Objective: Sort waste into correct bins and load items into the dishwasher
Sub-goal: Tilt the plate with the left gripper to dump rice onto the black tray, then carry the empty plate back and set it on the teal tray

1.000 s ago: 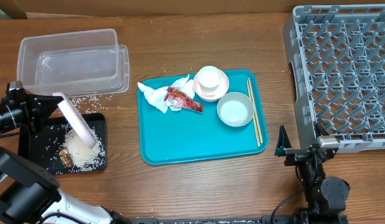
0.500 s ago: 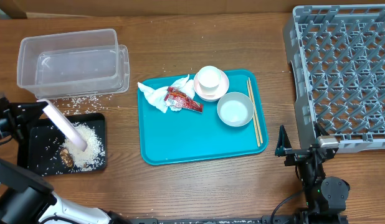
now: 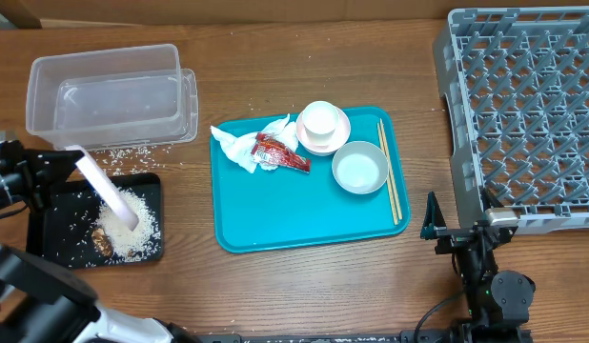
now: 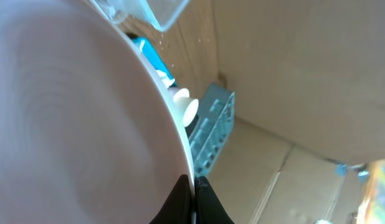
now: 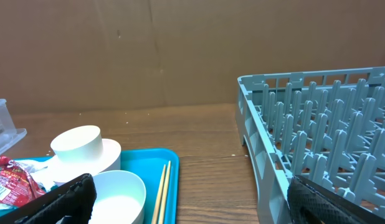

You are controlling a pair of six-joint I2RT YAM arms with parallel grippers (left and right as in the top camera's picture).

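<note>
My left gripper [image 3: 68,158] is shut on the rim of the white plate [image 3: 106,189], which it holds steeply tilted over the black tray [image 3: 49,224]. Rice grains [image 3: 126,227] and a brown scrap [image 3: 99,243] lie piled on that tray. In the left wrist view the plate [image 4: 74,112] fills the left side, with the gripper [image 4: 194,185] pinching its edge. On the teal tray [image 3: 304,219] lie a napkin [image 3: 239,148], red wrapper [image 3: 280,152], cup [image 3: 322,121] on a saucer [image 3: 344,133], bowl [image 3: 359,169] and chopsticks [image 3: 388,173]. My right gripper [image 3: 461,229] stands open and empty beside the grey dish rack [image 3: 528,114].
A clear tub [image 3: 109,95] stands behind the black tray, with loose rice [image 3: 123,152] scattered on the wood between them. The rack [image 5: 323,137] rises close on the right in the right wrist view, with the bowl [image 5: 118,196] and chopsticks [image 5: 162,193] ahead on the left.
The left gripper swung the tilted plate leftward over the black tray, then slightly back to the right. The rice pile stays on the tray. The right arm has not moved.
</note>
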